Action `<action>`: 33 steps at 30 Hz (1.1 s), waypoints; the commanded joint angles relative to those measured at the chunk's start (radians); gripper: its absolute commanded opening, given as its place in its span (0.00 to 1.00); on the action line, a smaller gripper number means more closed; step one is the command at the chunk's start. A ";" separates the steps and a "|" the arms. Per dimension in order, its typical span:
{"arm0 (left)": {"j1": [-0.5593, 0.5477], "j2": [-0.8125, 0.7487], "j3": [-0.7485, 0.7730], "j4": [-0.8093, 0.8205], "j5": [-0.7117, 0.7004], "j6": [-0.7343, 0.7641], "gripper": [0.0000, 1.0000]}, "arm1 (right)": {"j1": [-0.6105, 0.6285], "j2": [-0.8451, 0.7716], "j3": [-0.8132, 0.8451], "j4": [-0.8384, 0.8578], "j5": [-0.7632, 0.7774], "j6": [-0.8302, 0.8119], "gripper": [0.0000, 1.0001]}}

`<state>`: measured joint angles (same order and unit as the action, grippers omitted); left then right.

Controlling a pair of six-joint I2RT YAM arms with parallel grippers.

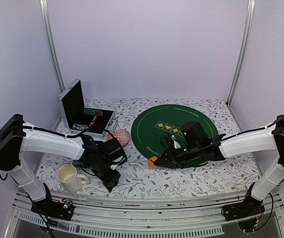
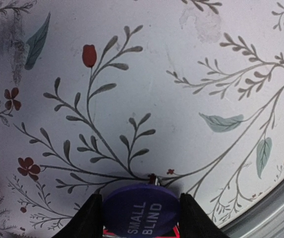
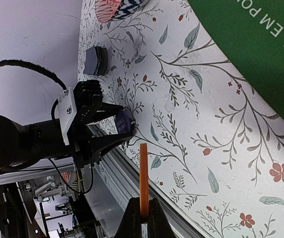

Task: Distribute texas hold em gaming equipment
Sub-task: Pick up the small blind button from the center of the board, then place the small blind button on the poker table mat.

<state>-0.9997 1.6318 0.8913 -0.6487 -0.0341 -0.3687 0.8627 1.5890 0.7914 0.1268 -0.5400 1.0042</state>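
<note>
The left end effector (image 1: 109, 178) sits low at the near left of the surface (image 1: 146, 183), just right of the mug (image 1: 68, 177). Its two fingers (image 2: 85, 220) press against opposite sides of the blue button (image 2: 142, 210) marked SMALL BLIND. I read that as a grip by the rim, which leaves the lettered face showing and would let the disc go down flat. Whether the button touches the cloth or hangs just above it cannot be told, though a small shadow lies right beyond it. The right end effector (image 1: 157, 158) is closed on the orange button (image 1: 152, 161), which hangs at the near-left rim of the green mat (image 1: 151, 124). In the right wrist view the disc is pinched by its faces and stands upright, seen edge-on. That hold suits carrying more than laying, and the wrist would likely need to tilt for the disc to land face up. One button per arm looks like a sensible split, since such buttons mark seats and probably belong at different spots around the mat. A grey-blue stack, probably the playing cards (image 3: 96, 60), lies on the cloth near the pink dish (image 3: 114, 7). Poker chips (image 1: 93, 113) sit in the open case (image 1: 72, 104) at the far left, so much of the distributing seems not yet done.
</note>
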 commanded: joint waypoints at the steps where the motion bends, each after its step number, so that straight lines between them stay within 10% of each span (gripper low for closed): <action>1: -0.011 -0.035 0.024 -0.007 -0.018 0.000 0.44 | -0.005 -0.009 -0.014 0.008 0.007 -0.016 0.02; 18: 0.035 0.027 0.302 -0.037 -0.042 0.128 0.43 | -0.157 -0.193 -0.068 -0.093 0.016 -0.071 0.02; 33: 0.210 0.568 1.089 -0.101 -0.009 0.325 0.42 | -0.415 -0.316 -0.020 -0.282 -0.007 -0.209 0.02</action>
<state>-0.8352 2.0712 1.8107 -0.7033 -0.0422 -0.1032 0.4770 1.2839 0.7330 -0.0849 -0.5339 0.8551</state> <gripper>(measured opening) 0.465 0.041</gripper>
